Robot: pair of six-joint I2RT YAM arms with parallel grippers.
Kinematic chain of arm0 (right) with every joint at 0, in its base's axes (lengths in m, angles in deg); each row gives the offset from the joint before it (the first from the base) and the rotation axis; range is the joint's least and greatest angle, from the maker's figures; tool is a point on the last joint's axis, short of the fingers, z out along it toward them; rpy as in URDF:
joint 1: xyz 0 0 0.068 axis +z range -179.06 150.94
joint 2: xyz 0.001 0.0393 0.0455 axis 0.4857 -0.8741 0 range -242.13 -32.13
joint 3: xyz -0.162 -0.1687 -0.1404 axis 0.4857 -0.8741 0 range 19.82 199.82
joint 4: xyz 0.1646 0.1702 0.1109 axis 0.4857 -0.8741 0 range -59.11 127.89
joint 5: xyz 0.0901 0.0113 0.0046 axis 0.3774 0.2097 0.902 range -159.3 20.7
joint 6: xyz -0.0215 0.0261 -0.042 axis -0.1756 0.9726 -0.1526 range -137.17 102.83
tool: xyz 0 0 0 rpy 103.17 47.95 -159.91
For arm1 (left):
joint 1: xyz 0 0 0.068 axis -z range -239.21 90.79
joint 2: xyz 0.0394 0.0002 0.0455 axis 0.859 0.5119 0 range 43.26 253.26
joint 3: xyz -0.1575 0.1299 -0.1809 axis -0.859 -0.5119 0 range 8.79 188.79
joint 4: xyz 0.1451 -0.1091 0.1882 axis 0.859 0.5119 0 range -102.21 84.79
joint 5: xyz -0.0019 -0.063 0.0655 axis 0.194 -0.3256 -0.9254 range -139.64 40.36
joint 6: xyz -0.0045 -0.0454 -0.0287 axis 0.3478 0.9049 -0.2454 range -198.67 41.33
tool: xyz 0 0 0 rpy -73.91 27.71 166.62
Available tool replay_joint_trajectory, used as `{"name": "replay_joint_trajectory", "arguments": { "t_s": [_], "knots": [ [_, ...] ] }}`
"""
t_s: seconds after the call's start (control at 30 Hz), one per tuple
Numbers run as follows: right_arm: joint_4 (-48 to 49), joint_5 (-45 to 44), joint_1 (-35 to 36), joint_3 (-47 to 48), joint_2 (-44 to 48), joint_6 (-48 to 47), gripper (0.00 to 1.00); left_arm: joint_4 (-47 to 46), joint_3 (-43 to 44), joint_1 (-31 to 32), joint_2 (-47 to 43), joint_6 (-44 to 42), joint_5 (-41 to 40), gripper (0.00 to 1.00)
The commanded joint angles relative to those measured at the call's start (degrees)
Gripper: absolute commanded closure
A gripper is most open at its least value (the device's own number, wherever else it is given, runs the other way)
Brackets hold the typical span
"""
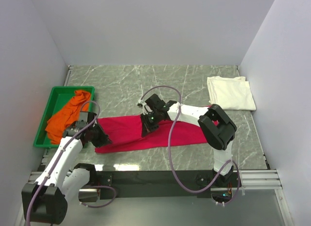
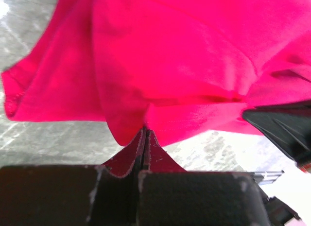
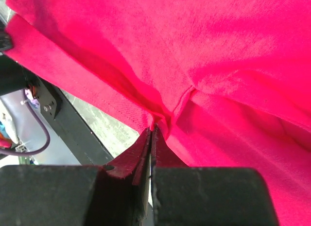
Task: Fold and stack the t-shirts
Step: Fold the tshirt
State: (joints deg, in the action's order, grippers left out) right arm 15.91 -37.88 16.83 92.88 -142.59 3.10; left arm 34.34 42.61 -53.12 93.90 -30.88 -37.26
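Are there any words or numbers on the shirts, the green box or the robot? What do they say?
None: no word, label, brand, number or sign can be read in any view.
The crimson t-shirt, cream-white t-shirt, orange t-shirt and green bin look plain.
The left arm and right arm show no lettering.

Bin (image 1: pixel 57 100) left holds one t-shirt (image 1: pixel 68 114); second t-shirt (image 1: pixel 189 133) centre; third t-shirt (image 1: pixel 231 93) back right.

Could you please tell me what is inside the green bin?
A crumpled orange t-shirt lies in the green bin, part of its floor bare. Anything under the cloth is hidden.
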Motion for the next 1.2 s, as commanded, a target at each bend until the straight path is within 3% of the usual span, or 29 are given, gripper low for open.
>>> {"name": "replay_joint_trajectory", "arguments": {
  "t_s": [0.0, 0.53, 0.73, 1.0, 1.17],
  "knots": [
    [-0.96, -1.35, 0.43, 3.75, 1.56, -0.32, 0.96, -1.45, 0.98, 0.15, 2.18, 0.9, -3.41, 0.99],
    [-1.93, -6.37, 0.34, 8.59, -3.01, -0.93, 0.93, -8.48, 1.69, 0.15, 10.28, 3.62, -11.59, 0.99],
    [-0.35, -8.66, 0.43, 7.8, -3.8, -1.46, 0.9, -13.4, -1.39, 0.15, 8.96, 3.63, -11.15, 0.99],
    [1.32, -9.18, 1.04, 7.45, -1.96, -1.99, 0.89, -14.29, -4.73, 0.68, 0.89, 7.83, -14.3, 0.99],
    [-1.14, -10.59, 0.96, 9.12, -4.85, -1.2, 0.88, -14.46, -5.7, 0.86, 3.58, 9.25, -13.7, 0.96]
  ]
}}
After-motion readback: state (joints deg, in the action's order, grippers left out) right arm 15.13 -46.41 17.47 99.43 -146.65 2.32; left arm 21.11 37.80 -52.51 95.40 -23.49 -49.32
